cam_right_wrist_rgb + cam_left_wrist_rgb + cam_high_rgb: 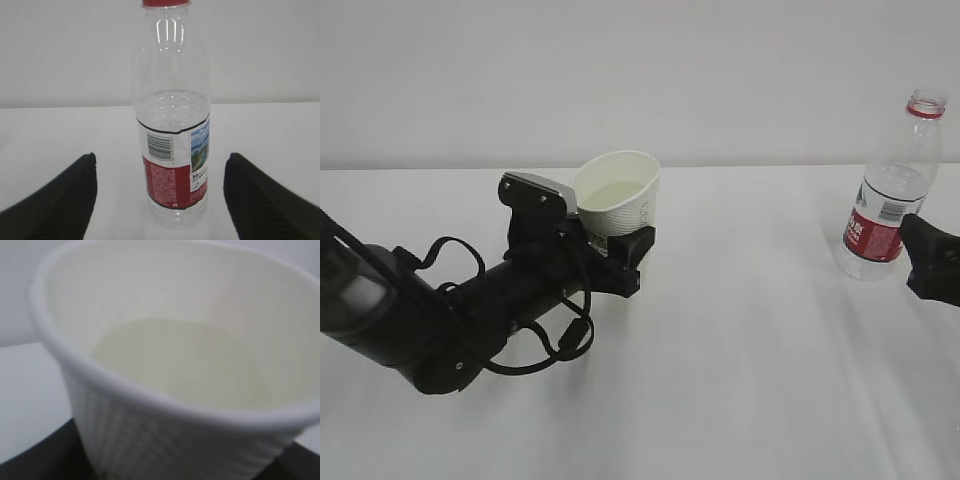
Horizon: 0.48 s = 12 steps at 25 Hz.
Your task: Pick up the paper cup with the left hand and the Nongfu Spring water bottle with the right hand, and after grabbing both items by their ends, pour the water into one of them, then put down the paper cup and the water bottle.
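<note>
On the far right of the bench [740, 380], the Nongfu Spring water bottle [890, 200] stands upright, long axis vertical, no cap, w/ water [172, 107] showing clear in its lower half. My right claw [160, 200] sits just near-side of it, fingers apart w/ bare bench either side of the label, touching nothing; the bottle lies dead ahead between them. At centre-left, my left claw [620, 250] is clamped on the paper cup [618, 195], fingers around its lower wall, cup tilted a bit toward the near side, pale liquid inside. Judgement: right arm is nearer the bottle; cup and bottle stand well apart.
</note>
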Each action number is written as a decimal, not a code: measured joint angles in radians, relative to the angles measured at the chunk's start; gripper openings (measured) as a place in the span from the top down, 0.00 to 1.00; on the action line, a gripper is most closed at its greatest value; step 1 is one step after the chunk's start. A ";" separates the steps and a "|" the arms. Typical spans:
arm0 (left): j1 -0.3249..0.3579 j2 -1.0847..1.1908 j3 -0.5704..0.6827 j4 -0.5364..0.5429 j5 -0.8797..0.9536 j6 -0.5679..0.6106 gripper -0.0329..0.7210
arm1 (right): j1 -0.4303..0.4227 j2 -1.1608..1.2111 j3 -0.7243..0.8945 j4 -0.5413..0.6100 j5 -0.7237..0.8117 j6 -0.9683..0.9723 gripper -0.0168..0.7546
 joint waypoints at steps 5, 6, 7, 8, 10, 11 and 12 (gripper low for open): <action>0.005 0.000 0.046 -0.142 -0.011 0.044 0.27 | 0.000 0.000 0.000 0.000 0.000 0.000 0.21; 0.005 0.000 0.054 -0.163 -0.011 0.054 0.27 | 0.000 0.000 0.000 0.000 0.000 0.000 0.21; 0.007 0.000 0.059 -0.178 -0.011 0.066 0.27 | 0.000 0.000 0.000 0.000 0.000 0.000 0.21; 0.007 0.000 0.065 -0.190 -0.011 0.073 0.27 | 0.000 0.000 0.000 0.000 0.000 0.000 0.21; 0.007 0.000 0.072 -0.218 -0.011 0.082 0.27 | 0.000 0.000 0.000 0.000 0.000 0.000 0.21; 0.007 0.000 0.072 -0.235 -0.011 0.084 0.27 | 0.000 0.000 0.000 0.000 0.000 0.000 0.21; 0.007 0.000 0.074 -0.251 -0.011 0.085 0.27 | 0.000 0.000 0.000 0.000 0.000 0.000 0.21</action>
